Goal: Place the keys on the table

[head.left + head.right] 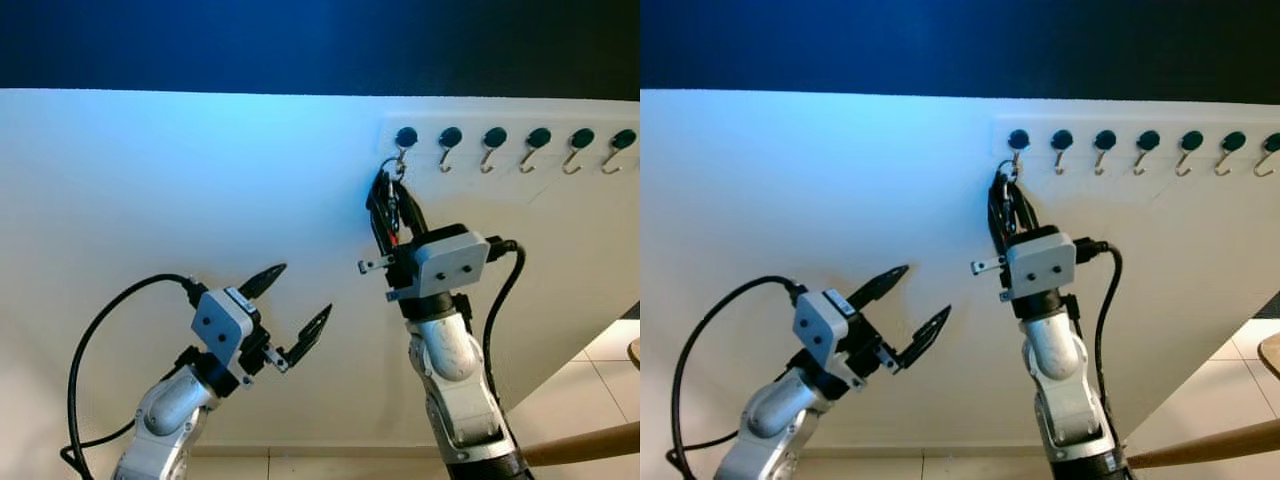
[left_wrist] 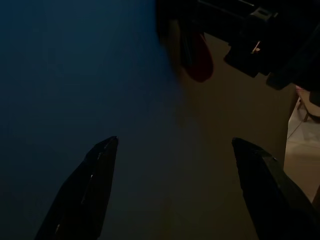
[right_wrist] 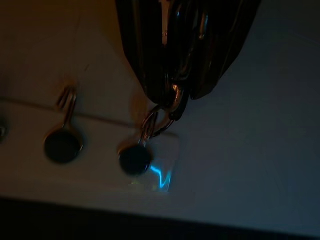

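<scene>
- At the hook rail's (image 1: 500,128) left end, the right gripper (image 1: 385,205) is clamped on the keys (image 3: 172,75) hanging from the first hook (image 1: 402,152).
- Left gripper (image 1: 293,305): fingers apart, holding nothing.

Before me stands a white wall (image 1: 200,200), dark blue above its top edge. High on it runs a white rail (image 1: 500,150) with a row of brass hooks, each under a dark round cap. The keys (image 1: 392,205) hang by their ring from the leftmost hook (image 1: 401,152), resting against the wall. My right gripper (image 1: 385,205) is closed around them just below that hook. The other hooks (image 1: 530,150) along the rail carry nothing. Pale floor tiles (image 1: 590,400) show at the wall's foot.
</scene>
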{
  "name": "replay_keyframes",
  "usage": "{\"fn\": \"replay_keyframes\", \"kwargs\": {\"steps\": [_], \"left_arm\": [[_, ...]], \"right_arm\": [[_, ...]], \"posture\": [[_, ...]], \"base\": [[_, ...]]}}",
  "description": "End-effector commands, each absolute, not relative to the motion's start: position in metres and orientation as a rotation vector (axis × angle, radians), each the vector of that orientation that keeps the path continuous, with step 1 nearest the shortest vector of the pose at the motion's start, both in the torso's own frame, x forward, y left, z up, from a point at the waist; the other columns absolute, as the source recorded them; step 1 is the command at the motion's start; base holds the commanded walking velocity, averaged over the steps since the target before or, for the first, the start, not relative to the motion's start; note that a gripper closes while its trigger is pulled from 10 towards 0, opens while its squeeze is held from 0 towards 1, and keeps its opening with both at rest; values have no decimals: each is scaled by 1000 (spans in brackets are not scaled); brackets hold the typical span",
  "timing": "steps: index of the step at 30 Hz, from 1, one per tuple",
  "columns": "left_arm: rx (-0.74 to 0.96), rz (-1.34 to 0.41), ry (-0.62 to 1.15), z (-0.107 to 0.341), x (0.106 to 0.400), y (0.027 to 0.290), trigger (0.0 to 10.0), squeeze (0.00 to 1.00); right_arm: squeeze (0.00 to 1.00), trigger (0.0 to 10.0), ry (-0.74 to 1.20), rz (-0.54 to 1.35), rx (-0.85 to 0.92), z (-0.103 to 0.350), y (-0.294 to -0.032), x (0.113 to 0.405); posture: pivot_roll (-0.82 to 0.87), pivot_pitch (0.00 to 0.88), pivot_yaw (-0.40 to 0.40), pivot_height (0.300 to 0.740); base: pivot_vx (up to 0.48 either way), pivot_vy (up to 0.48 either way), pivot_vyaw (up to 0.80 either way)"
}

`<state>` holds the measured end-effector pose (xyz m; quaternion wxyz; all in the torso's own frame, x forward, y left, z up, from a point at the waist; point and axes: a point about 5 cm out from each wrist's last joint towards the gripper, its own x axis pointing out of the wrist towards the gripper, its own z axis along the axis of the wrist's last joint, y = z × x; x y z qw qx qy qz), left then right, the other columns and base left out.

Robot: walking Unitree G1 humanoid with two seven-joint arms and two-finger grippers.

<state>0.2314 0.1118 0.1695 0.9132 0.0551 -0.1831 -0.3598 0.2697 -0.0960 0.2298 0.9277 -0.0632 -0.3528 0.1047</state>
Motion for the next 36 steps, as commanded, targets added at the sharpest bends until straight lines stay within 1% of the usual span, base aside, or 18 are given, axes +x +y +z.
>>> {"fn": "replay_keyframes", "kwargs": {"steps": [1, 2, 11, 13, 16, 23, 27, 28, 29, 30, 35, 36], "left_arm": [[118, -764, -369, 170, 231, 110, 10000, 0], [117, -766, -373, 172, 231, 110, 10000, 0], [109, -782, -393, 178, 230, 108, 10000, 0], [106, -798, -401, 181, 229, 105, 10000, 0], [107, -802, -402, 182, 229, 105, 10000, 0], [114, -811, -404, 183, 228, 105, 10000, 0], [119, -819, -399, 183, 227, 105, 10000, 0], [120, -822, -397, 183, 227, 104, 10000, 0], [120, -822, -397, 183, 227, 104, 10000, 0], [122, -826, -396, 183, 226, 104, 10000, 0], [124, -830, -396, 183, 226, 104, 10000, 0], [124, -832, -396, 183, 226, 104, 10000, 0]], "right_arm": [[0, 1961, -784, 225, -109, 246, -94, 266], [0, 2235, -790, 237, -103, 248, -93, 264], [0, 2078, -785, 292, -80, 248, -87, 256], [0, 2353, -749, 319, -81, 240, -87, 253], [0, 2392, -719, 335, -88, 233, -87, 251], [0, 2471, -718, 393, -92, 232, -86, 244], [0, 2706, -689, 406, -110, 224, -89, 241], [0, 2980, -670, 401, -119, 220, -92, 239], [0, 2980, -670, 401, -119, 220, -92, 239], [0, 3098, -645, 392, -133, 214, -98, 236], [0, 3137, -636, 388, -139, 212, -101, 234], [0, 3490, -632, 387, -143, 211, -102, 233]], "posture": [[41, 72, -7, 740], [42, 73, -7, 740], [39, 73, -6, 740], [37, 68, -6, 740], [37, 66, -6, 740], [38, 59, -4, 740], [38, 56, -3, 740], [38, 54, -2, 740], [38, 54, -2, 740], [37, 55, 0, 740], [37, 56, 1, 740], [35, 57, 3, 740]], "base": [[0, 0, 0], [0, 0, 0], [0, 0, 0], [0, 0, 0], [0, 0, 0], [0, 0, 0], [0, 0, 0], [0, 0, 0], [0, 0, 0], [0, 0, 0], [0, 0, 0], [0, 0, 0]]}}
